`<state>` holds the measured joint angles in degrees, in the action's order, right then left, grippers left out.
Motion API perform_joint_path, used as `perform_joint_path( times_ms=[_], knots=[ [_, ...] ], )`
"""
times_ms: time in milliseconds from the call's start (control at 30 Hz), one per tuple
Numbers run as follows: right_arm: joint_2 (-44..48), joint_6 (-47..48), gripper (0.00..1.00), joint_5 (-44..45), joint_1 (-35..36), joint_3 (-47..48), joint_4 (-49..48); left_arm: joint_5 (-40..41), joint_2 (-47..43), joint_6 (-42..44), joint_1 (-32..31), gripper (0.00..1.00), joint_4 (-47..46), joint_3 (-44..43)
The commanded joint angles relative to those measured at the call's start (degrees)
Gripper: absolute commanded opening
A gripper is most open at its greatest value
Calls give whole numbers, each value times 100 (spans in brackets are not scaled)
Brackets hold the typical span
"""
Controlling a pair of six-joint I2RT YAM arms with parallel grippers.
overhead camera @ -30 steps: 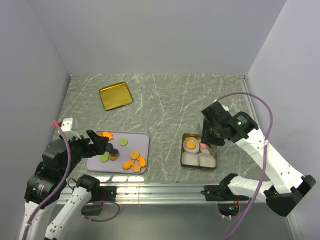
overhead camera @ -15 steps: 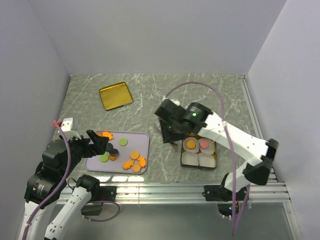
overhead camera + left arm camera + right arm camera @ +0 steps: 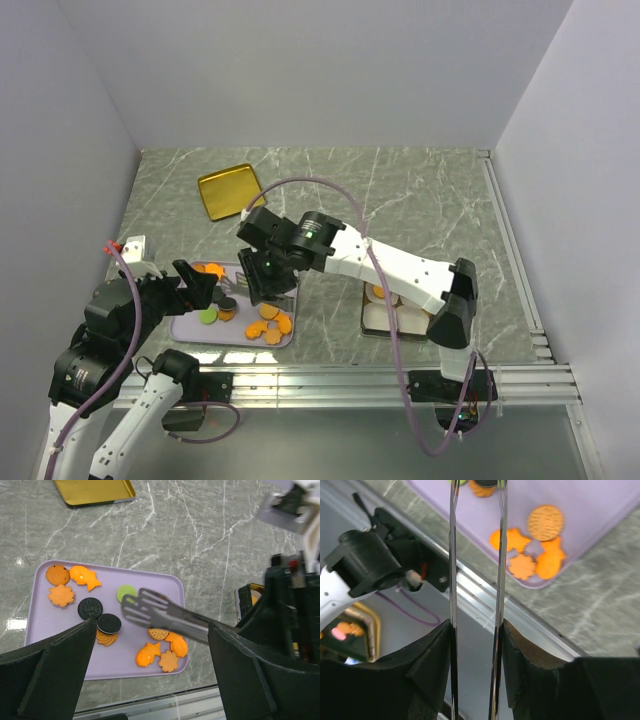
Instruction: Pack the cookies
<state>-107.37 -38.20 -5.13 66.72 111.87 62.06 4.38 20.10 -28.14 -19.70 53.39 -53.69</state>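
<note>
Nearest me, the left gripper (image 3: pixel 203 284) hangs wide open and empty at the left end of the tray (image 3: pixel 145 580), where the loose cookies (image 3: pixel 148 655) lie. The right gripper (image 3: pixel 475 650) is clamped partway on the tongs (image 3: pixel 165 617). Their blades stand apart with nothing between them, tips over the tray's middle near a green cookie (image 3: pixel 126 592).

The worry, I'd say, is crowding: the tongs reach in just beside the open left gripper and could knock it. The cookies are flat and bunched, so smooth blades may pinch two, or skid one off the rim. Any catch then has to cross bare bench (image 3: pixel 330 200) to the tin (image 3: pixel 365 318), and a loose squeeze would drop it. The gold lid (image 3: pixel 231 191) lies far back, out of the way.
</note>
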Motion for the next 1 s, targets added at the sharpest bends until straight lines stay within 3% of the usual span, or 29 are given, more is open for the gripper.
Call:
perform_joint_path(
  times_ms=[0,433,967],
  knots=[
    [-300,75,49,-699,-19,396,-467,63,-41,19,-16,99,-171,-27],
    [-926,84,54,-463,-1,625,34,142,-85,-25,2,100,-135,-54],
    [-1233,-109,60,-402,105,423,-151,45,-120,28,-7,99,-171,-27]
  ],
)
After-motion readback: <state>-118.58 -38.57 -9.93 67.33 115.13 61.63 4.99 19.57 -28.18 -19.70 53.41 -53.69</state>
